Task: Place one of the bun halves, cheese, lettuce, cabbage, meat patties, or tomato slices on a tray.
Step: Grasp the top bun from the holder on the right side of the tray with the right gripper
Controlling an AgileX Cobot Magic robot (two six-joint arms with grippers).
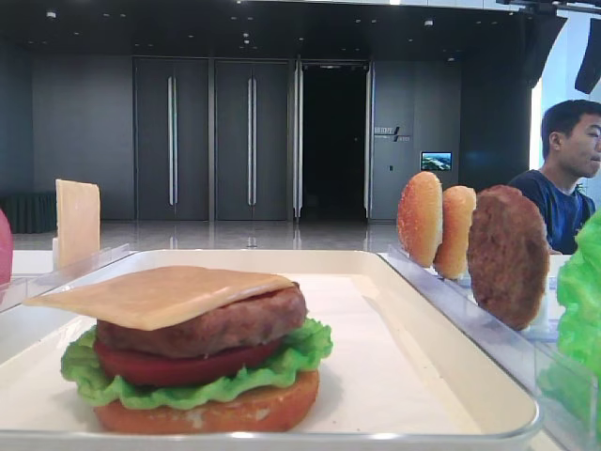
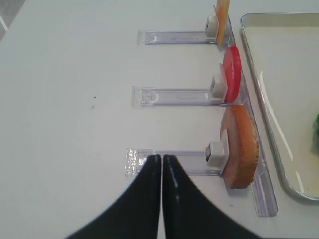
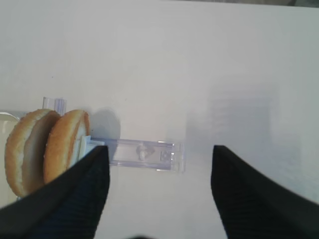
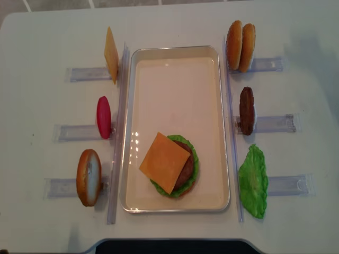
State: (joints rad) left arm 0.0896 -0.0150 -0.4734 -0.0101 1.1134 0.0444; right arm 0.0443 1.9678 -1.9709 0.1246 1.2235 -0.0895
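Note:
On the cream tray [image 4: 175, 95] stands a stack: flat bun, lettuce [image 1: 300, 352], tomato slice [image 1: 178, 366], meat patty [image 1: 216, 324], with cheese [image 4: 164, 162] on top. Two domed bun halves [image 4: 241, 46] stand on edge in the back right rack, and in the right wrist view these bun halves [image 3: 65, 144] are beside my left finger. My right gripper [image 3: 159, 149] hangs open over that rack, holding nothing. My left gripper [image 2: 162, 158] is shut and empty above the rack end, left of another bun [image 2: 241, 147]. No cabbage is in view.
Clear racks [image 4: 275, 123] flank the tray. They hold a spare patty [image 4: 246, 110], a lettuce leaf [image 4: 253, 181], a cheese slice [image 4: 110, 54] and a tomato slice [image 2: 232, 74]. A man [image 1: 568, 169] sits beyond the table at the back right.

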